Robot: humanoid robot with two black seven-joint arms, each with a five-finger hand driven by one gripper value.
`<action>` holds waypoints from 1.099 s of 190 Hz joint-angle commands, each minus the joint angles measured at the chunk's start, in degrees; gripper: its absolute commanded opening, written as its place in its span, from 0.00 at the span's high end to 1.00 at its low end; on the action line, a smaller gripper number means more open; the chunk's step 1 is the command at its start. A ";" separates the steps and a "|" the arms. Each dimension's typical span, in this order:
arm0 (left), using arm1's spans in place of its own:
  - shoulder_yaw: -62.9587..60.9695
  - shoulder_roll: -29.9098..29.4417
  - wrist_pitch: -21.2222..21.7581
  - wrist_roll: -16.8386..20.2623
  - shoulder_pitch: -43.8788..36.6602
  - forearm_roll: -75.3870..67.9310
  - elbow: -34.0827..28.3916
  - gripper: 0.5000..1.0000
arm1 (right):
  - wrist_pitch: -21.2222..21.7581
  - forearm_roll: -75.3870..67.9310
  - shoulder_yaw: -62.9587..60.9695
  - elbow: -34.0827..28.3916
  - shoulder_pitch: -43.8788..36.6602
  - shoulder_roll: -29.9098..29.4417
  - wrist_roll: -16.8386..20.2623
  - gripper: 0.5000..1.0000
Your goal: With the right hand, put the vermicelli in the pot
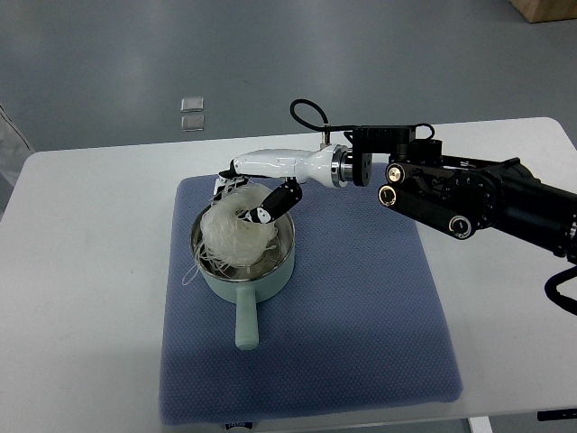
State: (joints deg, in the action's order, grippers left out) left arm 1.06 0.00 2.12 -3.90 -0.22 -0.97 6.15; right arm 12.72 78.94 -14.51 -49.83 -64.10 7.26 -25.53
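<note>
- The right hand (257, 194), glossy white shell with black fingers, reaches in from the right over the pot (243, 248); its fingers curl into the top of the vermicelli (233, 233), seemingly gripping it
- The vermicelli is a pale, translucent tangle of thin strands mounded inside the pot (a few loose threads droop over the left rim)
- The pot is round, pale mint outside, metallic inside, with a stubby handle pointing toward the camera
- It sits on a blue, finely textured mat (361, 307) on the smooth white counter (90, 271)
</note>
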 commanded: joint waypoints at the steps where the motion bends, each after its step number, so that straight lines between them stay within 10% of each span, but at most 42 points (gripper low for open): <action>1: 0.00 0.00 -0.01 0.03 0.04 0.00 0.00 0.00 | -0.06 -0.37 -0.08 0.00 0.03 -0.05 -0.05 0.48; 209: 0.00 0.00 -0.01 -0.05 0.04 0.00 0.00 0.00 | -3.14 -14.08 -27.23 1.23 7.24 1.36 0.30 0.22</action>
State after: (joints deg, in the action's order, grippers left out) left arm 1.05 0.00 2.10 -3.92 -0.23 -0.97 6.15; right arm 12.00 68.66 -37.99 -49.87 -59.78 8.87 -25.27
